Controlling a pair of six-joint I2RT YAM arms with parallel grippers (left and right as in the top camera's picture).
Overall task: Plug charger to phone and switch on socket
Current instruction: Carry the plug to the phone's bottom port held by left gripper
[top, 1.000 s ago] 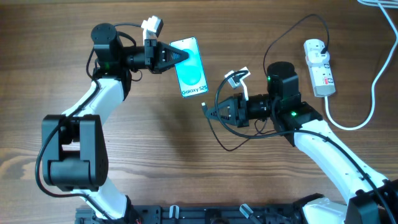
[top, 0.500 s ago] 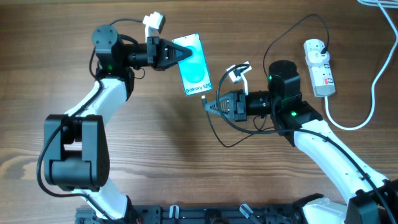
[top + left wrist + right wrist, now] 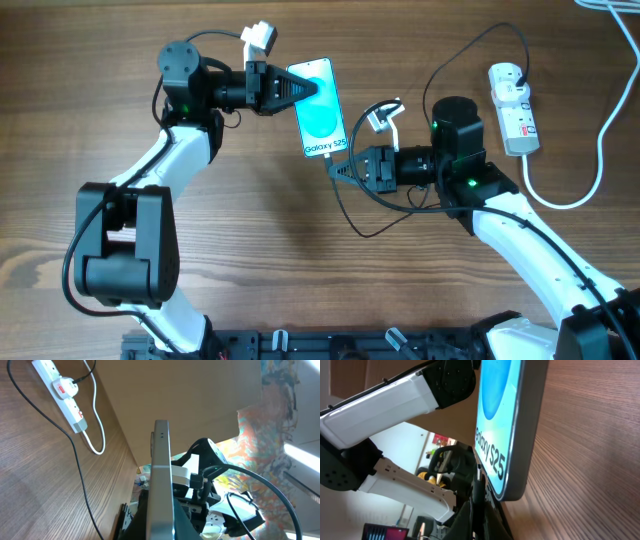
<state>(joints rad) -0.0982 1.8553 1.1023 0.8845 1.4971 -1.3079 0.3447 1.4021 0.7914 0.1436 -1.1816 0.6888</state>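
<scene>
The phone (image 3: 322, 108) with its cyan screen and white "Galaxy S25" strip is held above the table by my left gripper (image 3: 292, 90), shut on its far end. It shows edge-on in the left wrist view (image 3: 161, 480) and close up in the right wrist view (image 3: 507, 420). My right gripper (image 3: 342, 168) is shut on the charger's connector tip (image 3: 479, 480), right at the phone's lower end. The thin black charger cable (image 3: 455, 55) loops to the white plug in the socket (image 3: 513, 108), a white power strip at the right; it also shows in the left wrist view (image 3: 61, 392).
The socket's thick white cord (image 3: 600, 150) curves off the right side. The charger cable (image 3: 370, 228) also loops on the table below my right gripper. The wood table's edge (image 3: 120, 435) shows in the left wrist view.
My left gripper has carried the phone slightly right, toward my right gripper. My right gripper has moved up with the connector, closing the gap to the phone's lower end.
</scene>
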